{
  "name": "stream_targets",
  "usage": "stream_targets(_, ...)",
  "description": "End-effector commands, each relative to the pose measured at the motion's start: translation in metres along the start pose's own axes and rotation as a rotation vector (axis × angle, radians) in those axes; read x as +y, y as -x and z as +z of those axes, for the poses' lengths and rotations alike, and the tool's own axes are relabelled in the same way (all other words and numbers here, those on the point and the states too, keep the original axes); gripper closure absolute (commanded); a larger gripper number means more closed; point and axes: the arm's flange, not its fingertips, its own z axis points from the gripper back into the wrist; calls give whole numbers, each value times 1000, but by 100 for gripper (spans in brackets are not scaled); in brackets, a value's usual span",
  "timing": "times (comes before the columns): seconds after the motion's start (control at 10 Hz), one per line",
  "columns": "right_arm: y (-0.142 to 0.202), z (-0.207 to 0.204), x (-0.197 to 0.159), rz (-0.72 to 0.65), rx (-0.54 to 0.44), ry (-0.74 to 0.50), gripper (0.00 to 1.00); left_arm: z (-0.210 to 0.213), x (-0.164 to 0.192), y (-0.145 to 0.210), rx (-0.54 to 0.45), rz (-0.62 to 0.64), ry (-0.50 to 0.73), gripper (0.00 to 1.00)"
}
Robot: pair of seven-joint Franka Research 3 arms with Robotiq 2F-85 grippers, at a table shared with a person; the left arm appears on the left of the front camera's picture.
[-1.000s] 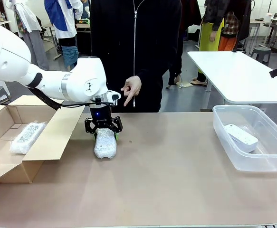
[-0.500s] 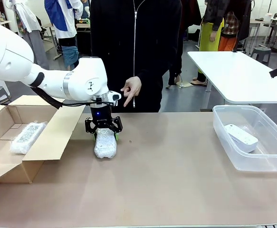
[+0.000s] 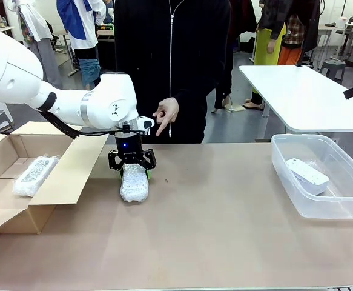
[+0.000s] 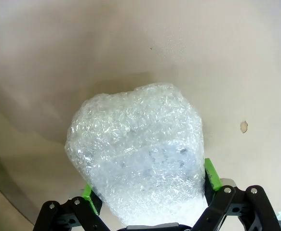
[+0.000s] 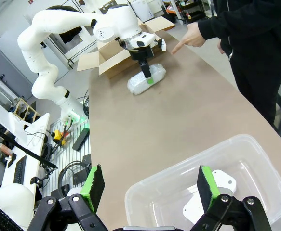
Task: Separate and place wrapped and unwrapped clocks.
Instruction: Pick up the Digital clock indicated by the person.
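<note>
A bubble-wrapped clock (image 3: 134, 185) lies on the brown table just right of the cardboard box. My left gripper (image 3: 132, 167) stands over its far end, open, with one green pad on each side of the wrap (image 4: 140, 144); I cannot tell if the pads touch it. Another wrapped clock (image 3: 36, 174) lies inside the cardboard box (image 3: 73, 176). The bare white clock (image 3: 307, 176) rests in the clear plastic bin (image 3: 321, 211). My right gripper (image 5: 151, 185) hovers open above that bin (image 5: 179, 159), holding nothing, with the white clock (image 5: 205, 197) below it.
A person in black stands at the far side; one hand (image 3: 166, 115) points down toward the wrapped clock. The box flap (image 3: 6, 218) hangs open at the front left. A white table (image 3: 303, 97) stands behind on the right.
</note>
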Motion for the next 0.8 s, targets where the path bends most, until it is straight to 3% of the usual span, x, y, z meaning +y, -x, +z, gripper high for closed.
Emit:
stream_targets(0.0, -1, 0, 0, -1, -3, -8, 0, 0, 1, 0, 2, 6, 5, 0)
stream_targets(0.2, -1, 0, 0, -1, -3, -8, 0, 0, 1, 0, 2, 6, 5, 0)
stream_targets(0.3, -1, 0, 0, -1, -3, -8, 0, 0, 0, 0, 0, 0, 0, 20)
stream_targets(0.4, -1, 0, 0, -1, -3, -8, 0, 0, -2, 0, 12, 2, -2, 20)
stream_targets(0.5, -1, 0, 0, -1, -3, -8, 0, 0, -2, 0, 26, 0, -5, 40)
stream_targets(0.6, -1, 0, 0, -1, -3, -8, 0, 0, -3, 1, 31, -5, -8, 25)
stream_targets(0.7, -1, 0, 0, -1, -3, -8, 0, 0, -3, 1, 32, -4, -11, 60)
